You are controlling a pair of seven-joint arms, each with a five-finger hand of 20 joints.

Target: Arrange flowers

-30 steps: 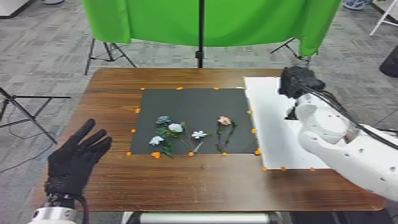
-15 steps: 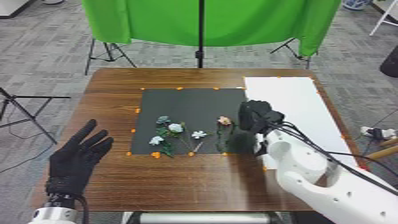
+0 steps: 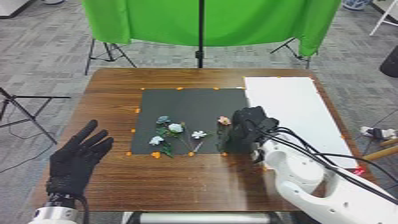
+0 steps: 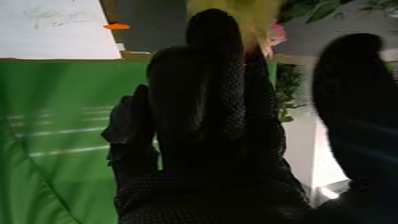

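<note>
My right hand is low over the right edge of the dark mat, just right of the pink flower, with its fingers extended. In the right wrist view the thumb of my right hand stands apart from the fingers, and pink petals show near the fingertips. A blue flower, a large white flower, a small white flower and a pale one lie on the mat's lower left part. My left hand is open at the table's left side.
A white sheet lies right of the mat, with orange tape marks around both. Beyond the far edge of the wooden table hangs a green cloth on a stand. Cables run along my right arm.
My right hand has come from the far part of the white sheet toward the left and nearer, to beside the pink flower. My left hand and the flowers look unmoved.
</note>
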